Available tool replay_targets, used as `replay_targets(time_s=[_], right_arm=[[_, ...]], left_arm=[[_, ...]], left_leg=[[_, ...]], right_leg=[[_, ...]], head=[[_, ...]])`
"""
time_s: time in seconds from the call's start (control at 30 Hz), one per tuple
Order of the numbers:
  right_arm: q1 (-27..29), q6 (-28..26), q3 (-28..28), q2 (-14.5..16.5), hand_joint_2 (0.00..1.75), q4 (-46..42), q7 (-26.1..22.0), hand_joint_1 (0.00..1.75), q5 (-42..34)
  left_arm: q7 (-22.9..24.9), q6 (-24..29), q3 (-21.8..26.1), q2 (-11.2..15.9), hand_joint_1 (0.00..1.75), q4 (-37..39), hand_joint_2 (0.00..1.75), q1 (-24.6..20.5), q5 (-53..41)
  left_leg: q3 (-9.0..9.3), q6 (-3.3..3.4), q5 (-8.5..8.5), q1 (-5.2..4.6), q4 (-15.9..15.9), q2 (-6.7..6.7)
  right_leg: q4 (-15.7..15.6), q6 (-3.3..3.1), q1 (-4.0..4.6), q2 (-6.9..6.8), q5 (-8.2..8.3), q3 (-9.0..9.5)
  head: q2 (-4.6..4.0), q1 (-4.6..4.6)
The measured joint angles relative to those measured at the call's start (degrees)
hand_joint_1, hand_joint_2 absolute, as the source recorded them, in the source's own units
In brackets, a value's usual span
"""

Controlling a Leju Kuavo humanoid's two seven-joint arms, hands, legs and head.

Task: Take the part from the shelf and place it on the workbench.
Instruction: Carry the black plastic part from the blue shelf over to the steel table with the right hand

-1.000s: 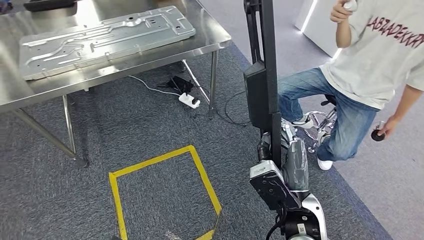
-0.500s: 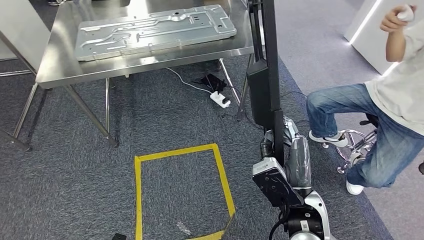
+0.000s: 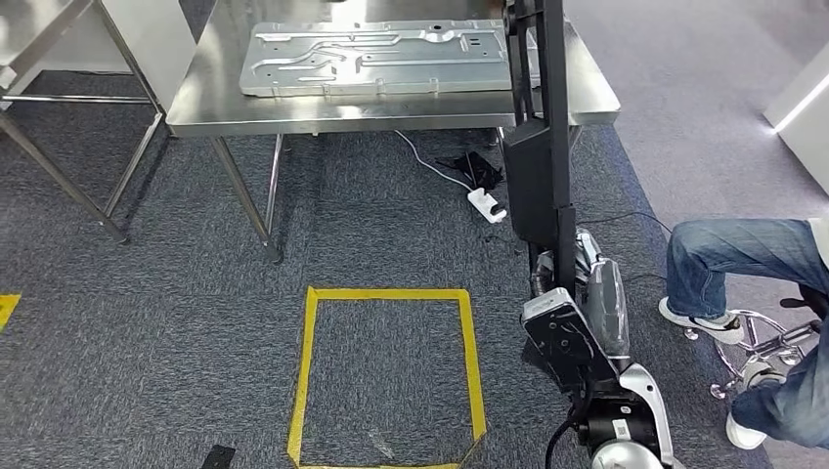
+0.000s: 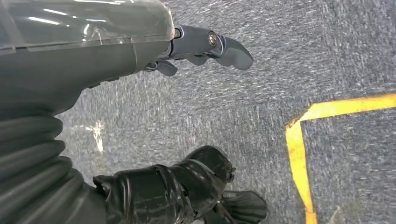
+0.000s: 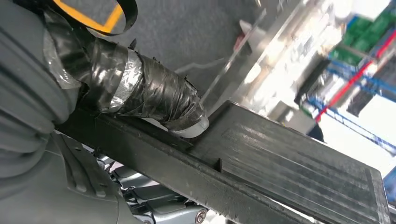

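Note:
A long black part (image 3: pixel 536 186) stands upright at my right side, its top rising past the workbench edge. My right hand (image 3: pixel 594 308) grips its lower section. In the right wrist view my taped thumb (image 5: pixel 144 91) presses on the part's ribbed black face (image 5: pixel 289 172). The steel workbench (image 3: pixel 391 109) lies ahead with a large stamped metal plate (image 3: pixel 371 59) on it. My left hand (image 4: pixel 93 51) hangs over the grey carpet with its fingers (image 4: pixel 210 44) spread, holding nothing.
A yellow tape square (image 3: pixel 309 371) marks the carpet in front of me. A white power strip (image 3: pixel 486 204) and cables lie under the workbench. A seated person's jeans leg (image 3: pixel 733 259) and a chrome stool base (image 3: pixel 772 352) are at my right. A second metal frame (image 3: pixel 59 166) stands left.
The camera has turned: the workbench, plate and tape square have slid rightwards toward the centre, and the person has moved off toward the right edge. My right hand still holds the part.

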Motion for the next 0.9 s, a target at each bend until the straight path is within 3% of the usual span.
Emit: replay_targets(time_s=[0.07,0.13,0.2,0.3,0.37,0.4,0.5,0.57,0.7,0.73,0.83,0.87,0.9], right_arm=[[-0.96,2.63,-0.52,-0.94,1.75,0.02,1.91,1.75,-1.87],[-2.49,5.89,-1.05,-2.37,1.75,0.07,4.64,1.75,-2.69],[-4.58,9.03,-1.8,-3.94,1.75,0.12,7.45,1.75,-2.44],[-7.79,12.37,-3.2,-6.08,1.75,0.13,11.14,1.75,-1.18],[-9.49,13.62,-4.01,-7.25,1.75,0.13,12.72,1.75,-0.43],[-10.22,14.02,-4.34,-7.73,1.75,0.13,13.24,1.75,-0.13],[-12.0,14.82,-5.24,-9.05,1.75,-0.12,14.28,1.75,0.88],[-12.74,14.95,-5.68,-9.85,1.75,-0.41,14.71,1.75,1.46],[-13.16,14.97,-6.35,-11.3,1.75,-1.11,15.2,1.75,2.19],[-13.23,15.03,-6.52,-11.64,1.75,-1.37,15.33,1.75,2.42],[-13.2,15.36,-6.93,-12.37,1.75,-1.9,15.87,1.75,3.36],[-13.06,15.5,-7.02,-12.56,1.75,-1.99,16.09,1.75,3.66],[-12.94,15.65,-7.09,-12.79,1.75,-2.09,16.33,1.75,3.93]], left_arm=[[-0.61,-1.51,0.34,0.11,0.0,0.0,1.75,-0.07,0.48],[-1.32,-3.52,0.73,0.48,0.0,-0.01,1.75,-0.09,1.0],[-1.7,-4.48,0.89,0.87,0.0,-0.01,1.75,-0.21,1.05],[-1.39,-3.89,0.89,1.08,0.0,-0.01,1.75,-0.69,0.46],[-0.97,-3.09,0.88,1.19,0.0,-0.01,1.75,-0.89,0.03],[-0.85,-2.79,0.88,1.26,0.0,-0.01,1.75,-0.93,-0.13],[-0.72,-2.48,0.88,1.47,0.0,-0.01,1.75,-1.11,-0.22],[-0.74,-2.48,0.87,1.5,0.0,-0.01,1.75,-1.25,-0.16],[-0.79,-2.55,0.78,1.52,0.0,-0.01,1.75,-1.16,-0.39],[-0.77,-2.54,0.74,1.52,0.0,-0.01,1.75,-1.17,-0.44],[-0.74,-2.1,0.61,1.56,0.0,-0.01,1.75,-1.17,-0.46],[-0.75,-1.87,0.58,1.58,0.0,-0.01,1.75,-1.12,-0.46],[-0.75,-1.69,0.54,1.58,0.0,-0.01,1.75,-1.07,-0.47]], left_leg=[[-0.25,-0.57,0.19,-0.06,-0.09,-0.44],[-0.5,-1.26,0.41,-0.09,-0.3,-0.51],[-1.35,-1.77,-0.84,-0.14,1.29,0.86],[-5.62,-2.28,-5.92,-0.02,11.04,2.86],[-7.57,-2.51,-6.9,0.05,15.52,3.06],[-7.02,-2.53,-5.89,0.06,14.62,3.16],[-1.35,-2.09,-1.51,-0.05,3.85,3.81],[0.59,-1.57,-1.16,-0.26,0.03,4.05],[1.59,-0.13,-1.75,-0.14,-0.58,3.62],[2.05,0.2,-1.89,-0.05,-0.69,3.54],[3.14,0.63,-2.74,-0.04,-0.78,3.38],[3.61,0.59,-3.14,-0.04,-0.77,3.28],[4.17,0.51,-3.58,-0.03,-0.77,3.16]], right_leg=[[-3.16,-0.44,0.23,0.55,0.69,1.1],[-3.53,-1.0,0.22,0.43,1.04,1.17],[-4.09,-1.72,-0.08,0.1,1.58,1.37],[-4.32,-2.3,-0.09,-0.64,1.77,1.35],[-4.26,-2.34,-0.03,-1.14,1.63,1.4],[-4.21,-2.27,-0.03,-1.32,1.53,1.48],[-3.81,-1.66,0.08,-1.73,0.94,1.74],[-3.59,-1.02,0.29,-1.93,0.66,1.73],[-1.34,0.1,0.13,-1.77,0.0,1.04],[1.08,0.39,0.03,-1.54,-0.93,-0.26],[11.49,0.98,-0.15,-1.07,-4.2,-7.01],[13.08,1.05,-0.2,-1.05,-4.13,-8.62],[12.61,1.05,-0.25,-1.05,-2.99,-9.23]], head=[[0.0,-0.04],[0.0,-0.07],[0.0,-0.28],[0.0,-0.64],[0.0,-0.65],[0.0,-0.64],[0.0,-0.64],[0.0,-0.58],[0.0,-0.43],[0.0,-0.36],[0.0,-0.3],[0.0,-0.3],[0.0,-0.29]])
